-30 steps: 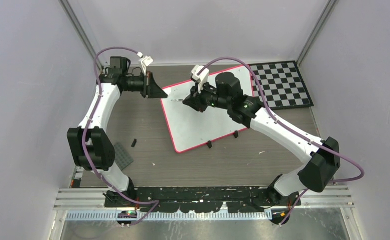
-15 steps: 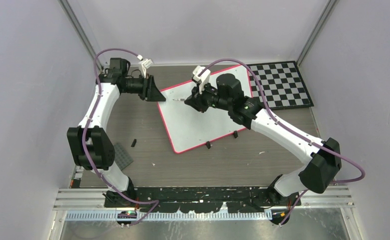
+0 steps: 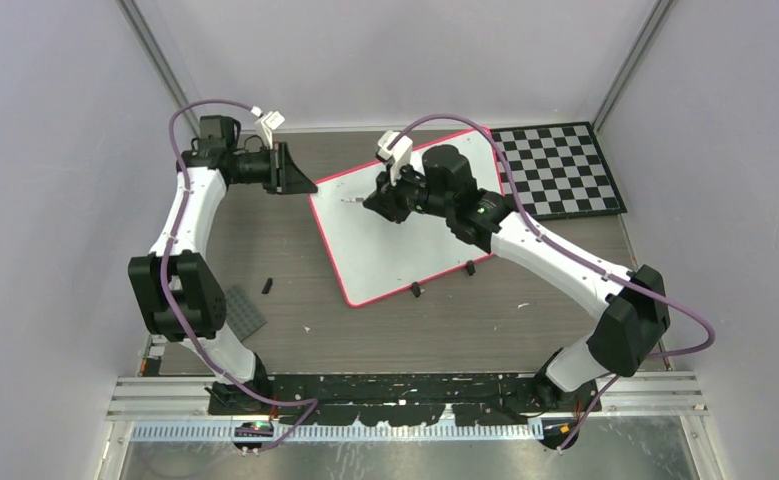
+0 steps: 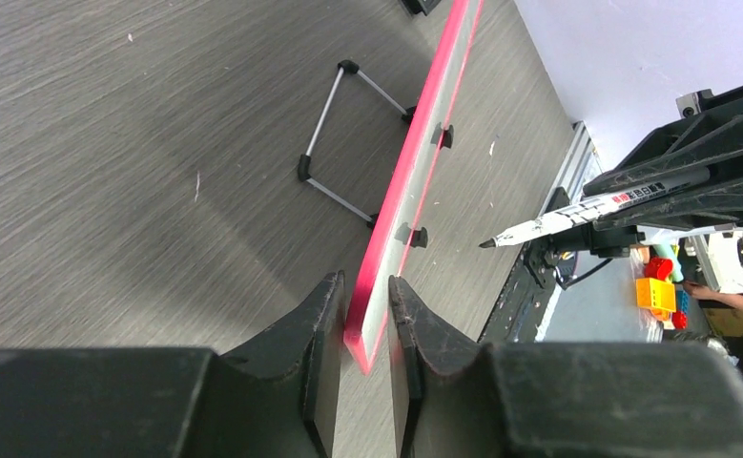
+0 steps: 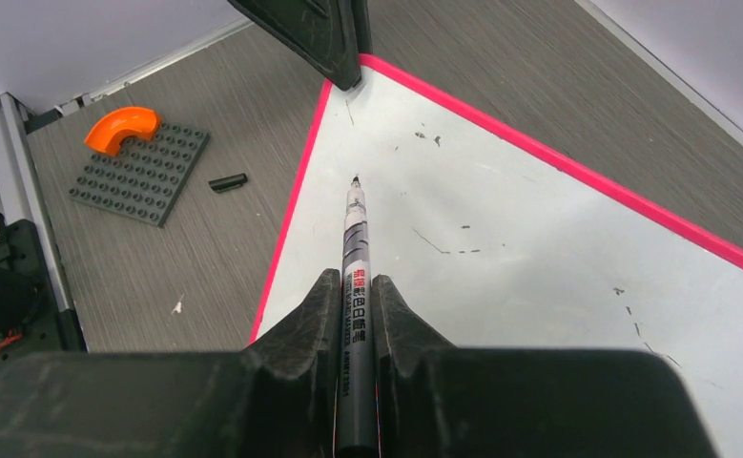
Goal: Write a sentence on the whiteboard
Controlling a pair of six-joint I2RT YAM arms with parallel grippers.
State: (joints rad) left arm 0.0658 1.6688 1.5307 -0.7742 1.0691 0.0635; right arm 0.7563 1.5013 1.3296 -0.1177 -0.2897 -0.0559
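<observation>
The whiteboard [image 3: 410, 245], white with a red-pink rim, lies tilted on the table; it also shows in the right wrist view [image 5: 539, 258]. My left gripper [image 3: 303, 184] is closing on its far-left corner. In the left wrist view the red rim [image 4: 415, 162] runs between my left gripper's [image 4: 365, 281] jaws. My right gripper [image 3: 377, 203] is shut on a grey marker [image 5: 358, 248], uncapped, with its tip [image 5: 355, 179] just above the board near that corner. The sentence does not show; only faint specks and short dashes [image 5: 443, 248] mark the board.
The checkerboard mat [image 3: 563, 168] lies at the far right. A grey studded baseplate [image 5: 138, 174] with an orange curved piece [image 5: 121, 129] and a small black piece [image 3: 266, 286] lie left of the board. Black clip feet [image 3: 417, 290] sit on the near rim. A wire stand [image 4: 343, 143] shows under the board.
My left gripper has moved left, drawing the board's far-left corner with it. My right gripper with the marker has hardly moved over the board.
</observation>
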